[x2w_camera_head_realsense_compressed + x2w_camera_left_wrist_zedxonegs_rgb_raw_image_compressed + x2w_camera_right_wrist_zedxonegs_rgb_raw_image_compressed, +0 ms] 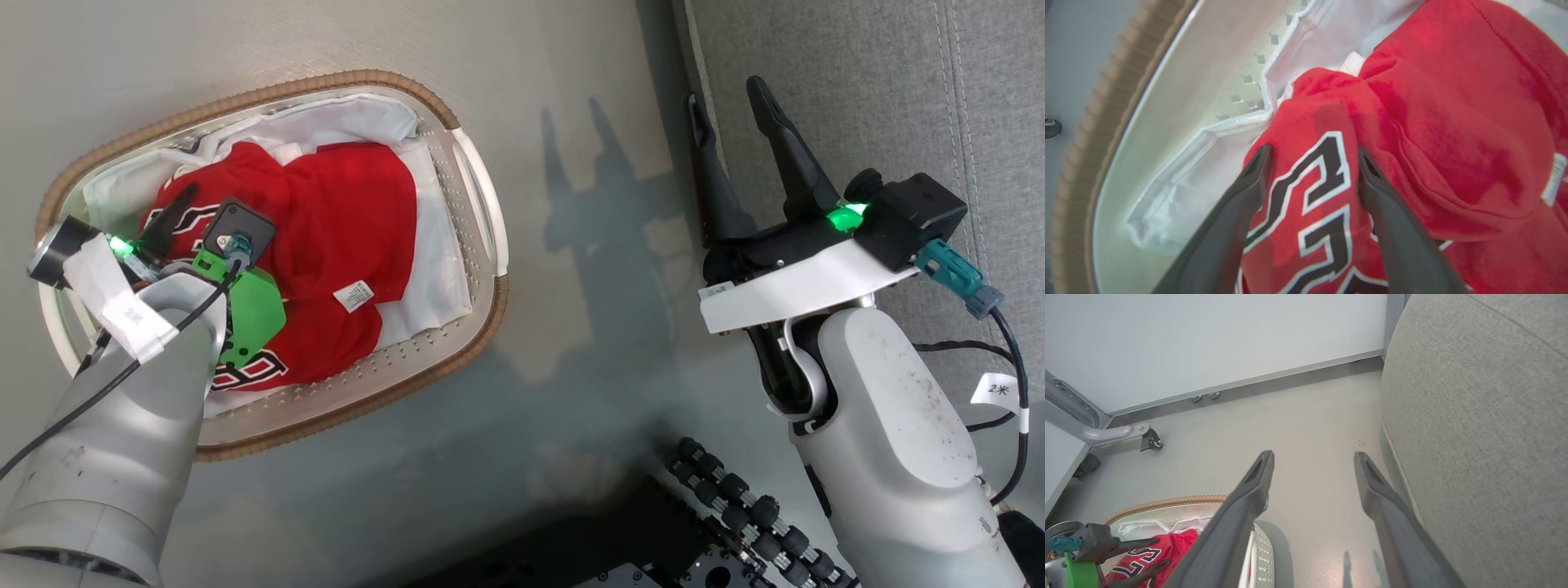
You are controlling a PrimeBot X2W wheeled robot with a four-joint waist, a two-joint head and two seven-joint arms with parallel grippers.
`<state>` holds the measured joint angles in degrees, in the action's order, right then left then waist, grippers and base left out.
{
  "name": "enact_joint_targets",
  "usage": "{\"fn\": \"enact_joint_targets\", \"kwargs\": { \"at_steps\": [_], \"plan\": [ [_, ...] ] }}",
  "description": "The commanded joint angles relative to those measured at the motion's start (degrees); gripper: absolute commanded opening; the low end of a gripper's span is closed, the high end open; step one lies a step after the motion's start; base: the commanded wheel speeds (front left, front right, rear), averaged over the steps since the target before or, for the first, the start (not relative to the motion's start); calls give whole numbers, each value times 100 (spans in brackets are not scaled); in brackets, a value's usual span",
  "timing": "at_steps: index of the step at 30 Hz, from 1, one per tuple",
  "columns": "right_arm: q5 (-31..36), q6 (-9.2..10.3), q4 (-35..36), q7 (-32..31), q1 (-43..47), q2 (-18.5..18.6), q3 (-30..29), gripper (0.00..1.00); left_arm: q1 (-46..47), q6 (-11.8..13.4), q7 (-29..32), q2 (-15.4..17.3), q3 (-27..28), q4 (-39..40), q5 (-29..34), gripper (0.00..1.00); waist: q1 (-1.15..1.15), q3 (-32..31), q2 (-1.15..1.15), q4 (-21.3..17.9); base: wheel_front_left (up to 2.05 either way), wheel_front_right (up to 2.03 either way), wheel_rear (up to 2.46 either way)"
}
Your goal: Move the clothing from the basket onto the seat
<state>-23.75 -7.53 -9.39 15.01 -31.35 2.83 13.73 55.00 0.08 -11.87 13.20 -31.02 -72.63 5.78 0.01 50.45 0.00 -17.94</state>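
Observation:
The clothing (pixel 343 212) is a heap of red garments with black, white-edged lettering, lying in the basket (pixel 482 204), an oval white one with a brown woven rim and a white liner. My left gripper (pixel 192 204) is down inside the basket, over the left end of the heap. Seen from the left wrist, its jaws (pixel 1314 153) stand open with the lettered red fabric (pixel 1323 179) between the fingers. My right gripper (pixel 727 94) hangs open and holds nothing, above the floor at the edge of the grey seat (pixel 882 82). The seat (pixel 1474 416) rises just right of its fingers (pixel 1253 486).
A strip of bare grey floor (pixel 571 269) separates basket and seat. A grey wheeled frame leg with a caster (pixel 1151 441) stands by the white wall (pixel 1208 343). My own base with black rollers (pixel 735 506) is at the bottom.

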Motion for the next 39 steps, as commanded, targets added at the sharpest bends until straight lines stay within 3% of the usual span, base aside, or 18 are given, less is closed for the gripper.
{"fn": "enact_joint_targets", "kwargs": {
  "at_steps": [1,11,13,14,15,27,39],
  "plan": [
    [-47,8,15,25,-20,18,24,100,138,29,81,43,-19,-31,67,100,-1,20,0,-23,0,0,0],
    [-84,8,27,25,-11,18,36,100,246,-177,609,74,-294,-108,134,100,-1,94,0,-76,0,0,0],
    [-75,8,15,25,-25,18,21,100,241,-202,647,66,-324,-114,122,45,-1,98,0,-70,0,0,0],
    [-74,8,7,25,-34,18,15,100,239,-202,665,60,-329,-116,106,27,-1,99,0,-67,0,0,0],
    [-76,8,0,25,-49,18,10,100,233,-209,670,54,-337,-117,92,2,-1,96,0,-63,0,0,0],
    [2,8,-91,25,-66,19,-88,100,21,-361,263,-206,-254,-121,-261,0,-1,-206,0,64,0,0,0],
    [277,8,-383,25,322,21,-233,100,-496,-607,-229,-670,-69,-85,-815,0,-1,-1300,0,385,0,0,0]
  ]
}}
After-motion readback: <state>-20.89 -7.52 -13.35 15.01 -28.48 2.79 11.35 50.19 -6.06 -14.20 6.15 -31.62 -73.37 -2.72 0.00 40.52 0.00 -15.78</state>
